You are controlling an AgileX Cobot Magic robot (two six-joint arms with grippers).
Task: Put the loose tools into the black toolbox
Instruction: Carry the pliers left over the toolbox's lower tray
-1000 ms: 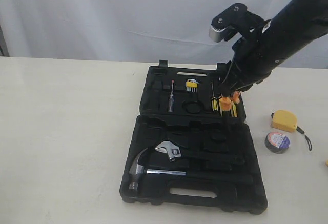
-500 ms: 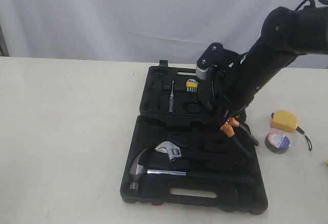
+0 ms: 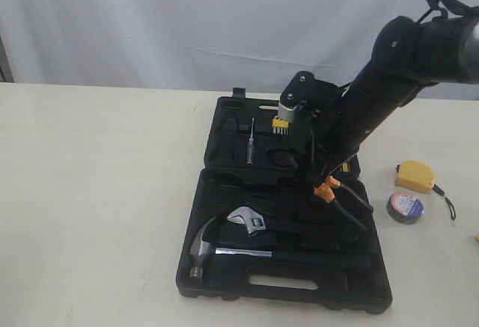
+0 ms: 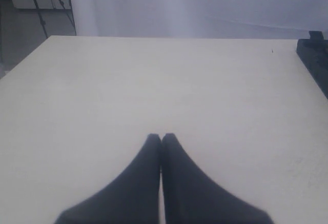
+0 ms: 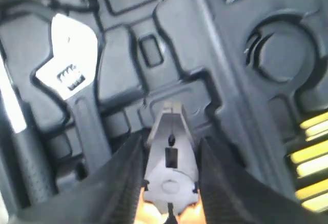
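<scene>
The black toolbox [image 3: 224,278] lies open on the table, both halves flat. My right gripper [image 3: 319,174] hangs over its near half, shut on the orange-and-black-handled pliers [image 3: 330,190], whose handles trail toward the case's right side. The right wrist view shows the pliers' steel head [image 5: 170,175] clamped in my right gripper [image 5: 170,147], pointing at a shaped recess of the toolbox [image 5: 230,44]. The yellow tape measure [image 3: 415,176] and the dark tape roll [image 3: 405,207] lie on the table right of the case. My left gripper [image 4: 161,138] is shut on nothing above bare table. The long yellow tool is not clearly visible.
A steel hammer [image 3: 206,246] and wrench [image 3: 249,219] sit in the near half; the wrench [image 5: 69,65] shows beside the pliers. Yellow-handled screwdrivers [image 5: 313,152] sit in the far half. A corner of the case [image 4: 315,60] edges the left wrist view.
My right arm has come down and leftward with the pliers, from above the far half to just above the near half. The left gripper shows no movement.
</scene>
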